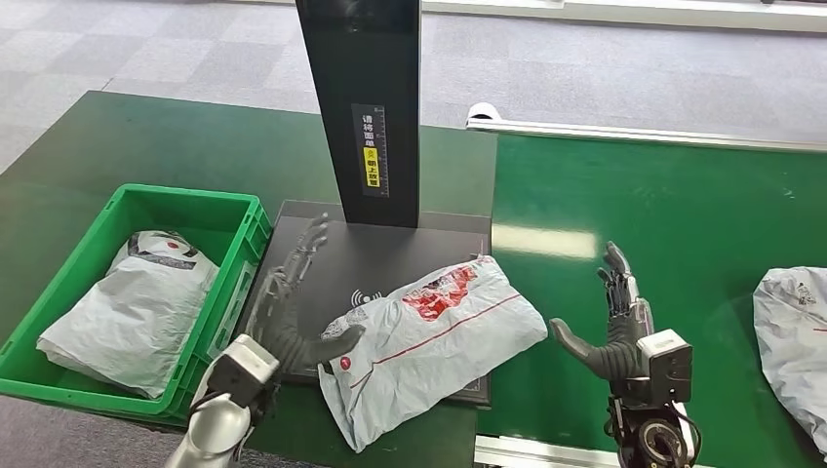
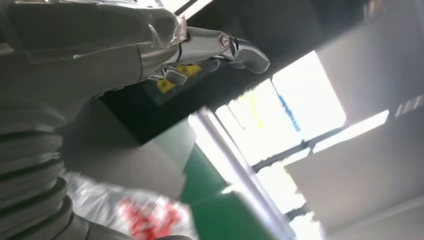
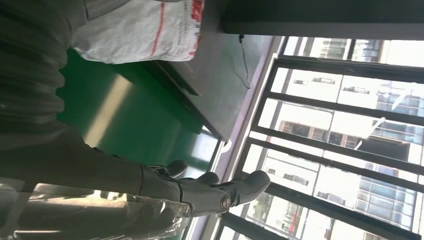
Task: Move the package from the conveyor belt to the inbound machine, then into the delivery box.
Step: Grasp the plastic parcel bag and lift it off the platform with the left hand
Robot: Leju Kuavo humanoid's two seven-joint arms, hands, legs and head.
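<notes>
Now the package (image 1: 429, 336), a grey poly bag with red print, lies flat on the dark platform of the inbound machine (image 1: 375, 255), one end hanging over the platform's near edge; the left robot hand (image 1: 293, 312) stands just beside its left end, fingers spread and extended, thumb reaching toward the bag at its edge, holding nothing; the right robot hand (image 1: 614, 327) is upright over the green conveyor belt (image 1: 673, 214), near the bag's right end but apart from it, fingers apart and empty; the green delivery box (image 1: 59, 292) sits left of the machine on the surface with a grey bag (image 1: 137, 307) inside; another bag (image 1: 795, 341) lies on the belt at far right.
</notes>
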